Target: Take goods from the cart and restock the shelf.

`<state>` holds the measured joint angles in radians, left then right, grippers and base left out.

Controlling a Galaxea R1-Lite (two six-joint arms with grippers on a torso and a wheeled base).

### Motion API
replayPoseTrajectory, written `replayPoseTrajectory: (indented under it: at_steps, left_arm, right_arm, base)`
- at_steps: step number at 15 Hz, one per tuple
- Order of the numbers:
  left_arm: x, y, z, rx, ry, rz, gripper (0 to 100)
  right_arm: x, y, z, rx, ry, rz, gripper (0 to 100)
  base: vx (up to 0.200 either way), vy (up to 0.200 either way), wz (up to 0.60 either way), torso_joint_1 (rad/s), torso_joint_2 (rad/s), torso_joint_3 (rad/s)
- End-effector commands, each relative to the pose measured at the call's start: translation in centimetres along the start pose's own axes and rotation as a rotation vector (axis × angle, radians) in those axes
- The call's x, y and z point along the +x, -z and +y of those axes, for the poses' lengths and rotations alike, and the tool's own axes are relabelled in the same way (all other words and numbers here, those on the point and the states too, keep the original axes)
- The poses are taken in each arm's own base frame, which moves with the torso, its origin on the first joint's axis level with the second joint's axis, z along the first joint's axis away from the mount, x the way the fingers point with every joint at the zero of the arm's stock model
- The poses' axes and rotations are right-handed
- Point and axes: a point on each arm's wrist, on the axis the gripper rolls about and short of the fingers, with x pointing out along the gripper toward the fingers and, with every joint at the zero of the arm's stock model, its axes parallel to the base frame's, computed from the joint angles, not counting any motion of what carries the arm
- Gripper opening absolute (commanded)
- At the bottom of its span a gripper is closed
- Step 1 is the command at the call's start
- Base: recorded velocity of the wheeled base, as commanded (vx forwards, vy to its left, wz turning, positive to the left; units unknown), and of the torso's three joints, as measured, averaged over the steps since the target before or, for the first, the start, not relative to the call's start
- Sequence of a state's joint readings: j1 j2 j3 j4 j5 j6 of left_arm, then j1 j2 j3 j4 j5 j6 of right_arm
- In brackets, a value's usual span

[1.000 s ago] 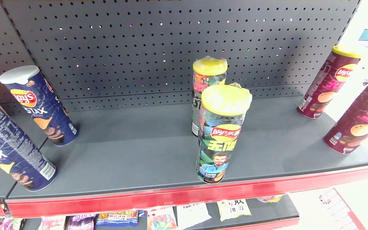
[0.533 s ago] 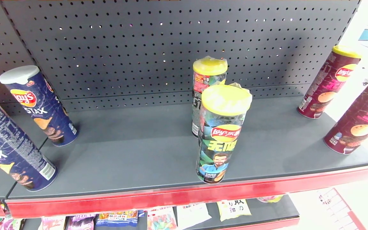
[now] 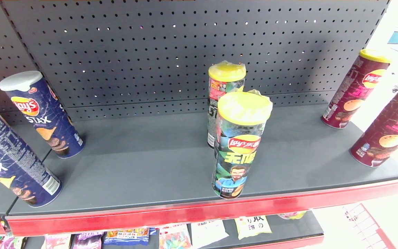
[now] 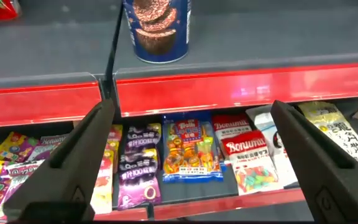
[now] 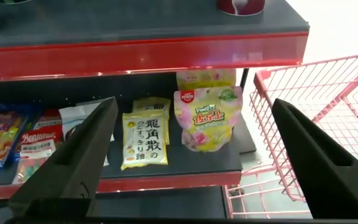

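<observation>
The left tool [image 4: 192,104] is hanging released and empty before snack bags [image 4: 191,149]; the right tool [image 5: 194,101] is hanging released too, beside the red cart [image 5: 303,124]. Up on the shelf [image 3: 143,166], two yellow-lidded cans [image 3: 238,145] are standing between blue cans [image 3: 43,114] and maroon cans [image 3: 356,90].

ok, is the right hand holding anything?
No, the right hand is wide open with nothing in it.

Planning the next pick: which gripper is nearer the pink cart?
Right. The right gripper hangs open near the cart; the left gripper is farther off, facing snack bags below the blue can.
</observation>
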<state>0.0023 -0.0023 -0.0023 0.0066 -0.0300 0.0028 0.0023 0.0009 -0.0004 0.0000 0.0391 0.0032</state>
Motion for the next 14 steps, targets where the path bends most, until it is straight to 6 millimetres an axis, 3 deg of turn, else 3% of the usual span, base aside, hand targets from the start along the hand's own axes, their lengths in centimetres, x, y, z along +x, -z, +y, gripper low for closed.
replayPoseTrajectory:
  at_steps: [1,4,10,14]
  left_arm:
    - [0.02,0.01,0.00,0.000,0.000,0.003,100]
    - [0.02,0.01,0.00,0.000,0.000,0.003,100]
    - [0.02,0.01,0.00,0.003,0.000,0.003,100]
    - [0.02,0.01,0.00,0.000,0.000,0.003,100]
  right_arm:
    - [0.01,0.01,0.00,0.001,0.000,0.001,100]
    - [0.00,-0.03,0.00,0.001,0.000,0.000,100]
    - [0.00,-0.03,0.00,0.001,0.002,0.000,100]
    - [0.01,0.01,0.00,0.001,0.000,0.001,100]
  base:
    - [0.000,0.000,0.00,0.000,0.00,0.000]
    - [0.000,0.000,0.00,0.000,0.00,0.000]
    - [-0.200,0.000,0.00,0.005,0.00,0.002]
    - [0.000,0.000,0.00,0.000,0.00,0.000]
